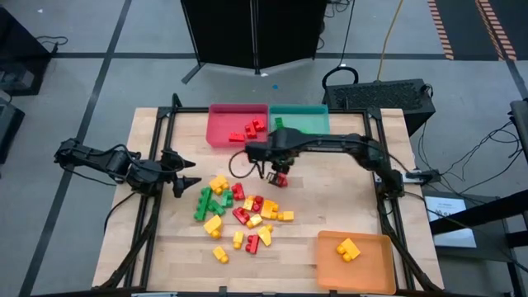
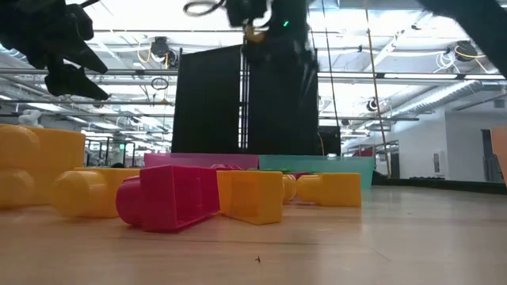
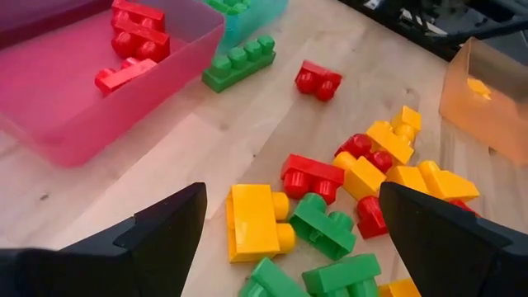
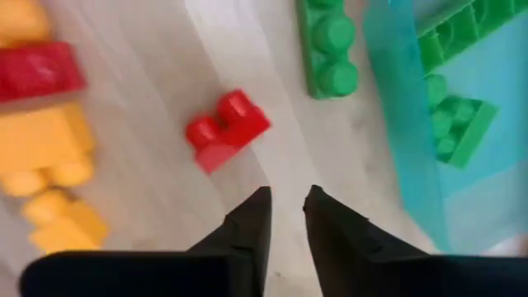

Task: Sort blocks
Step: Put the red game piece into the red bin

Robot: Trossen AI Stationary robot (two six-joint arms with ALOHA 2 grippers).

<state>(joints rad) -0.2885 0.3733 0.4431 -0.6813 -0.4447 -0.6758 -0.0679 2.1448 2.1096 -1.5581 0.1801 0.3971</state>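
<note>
Here the nearly closed, empty right hand (image 4: 287, 206) overhangs a diagonal-lying red block (image 4: 225, 129).

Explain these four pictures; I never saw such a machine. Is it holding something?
It is a robot: two dark arms, each with a two-finger gripper. One camera looks down from above, one level across the wooden table, two sit on the wrists. Small studded plastic bricks, red, green and yellow, lie loose; some are in the red plastic tray, the teal tray and the orange tray. The left gripper waits open at the left. The right gripper, nearly shut, hangs over a red brick, holding nothing.
</note>
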